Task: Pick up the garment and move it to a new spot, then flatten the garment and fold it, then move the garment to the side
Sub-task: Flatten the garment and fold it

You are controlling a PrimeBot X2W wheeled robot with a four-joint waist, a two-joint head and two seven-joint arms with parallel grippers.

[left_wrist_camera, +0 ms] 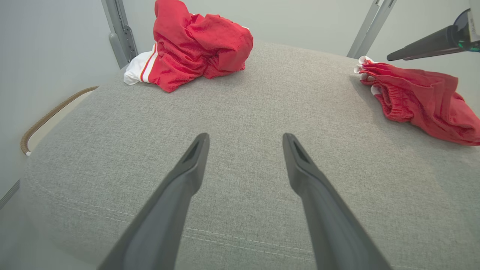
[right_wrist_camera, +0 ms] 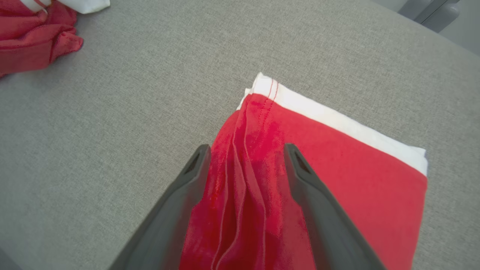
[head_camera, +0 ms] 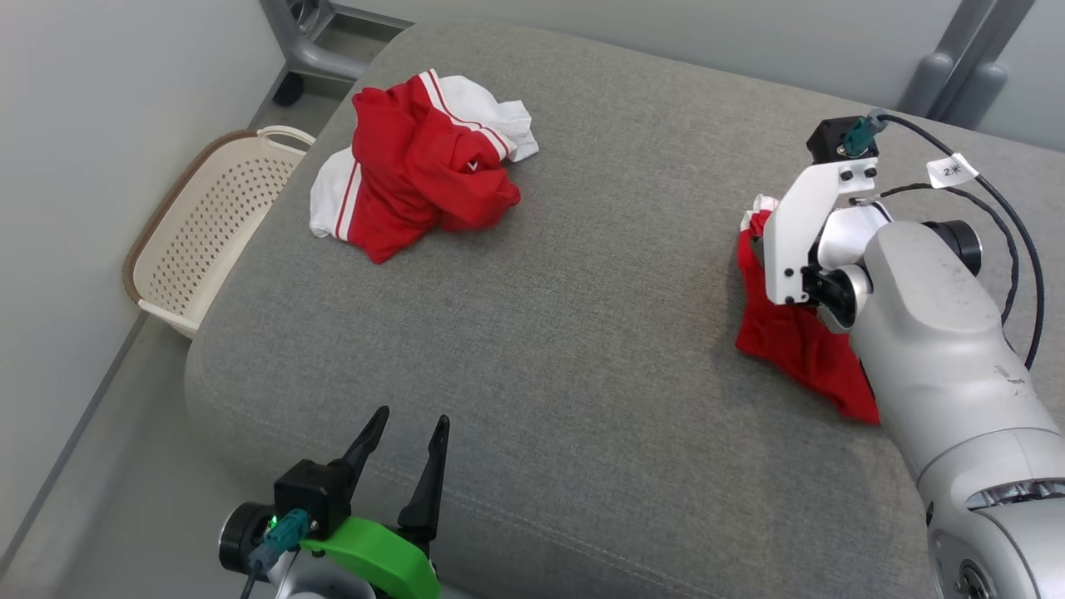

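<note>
A crumpled red-and-white garment (head_camera: 424, 166) lies at the far left of the grey cushion (head_camera: 582, 333); the left wrist view has it (left_wrist_camera: 198, 41) far ahead. A folded red garment with a white band (head_camera: 790, 341) lies at the cushion's right side, partly hidden by my right arm's white wrist (head_camera: 803, 233). In the right wrist view my right gripper (right_wrist_camera: 246, 150) is open just over this folded garment (right_wrist_camera: 337, 180), with its red pleats showing between the fingers. My left gripper (head_camera: 408, 433) stands open near the cushion's front edge, with nothing between its fingers (left_wrist_camera: 195, 157).
A cream perforated basket (head_camera: 208, 225) sits on the floor beside the cushion's left edge. Grey metal frame legs (head_camera: 308, 42) stand behind the cushion. A wide bare stretch of cushion lies between the two garments.
</note>
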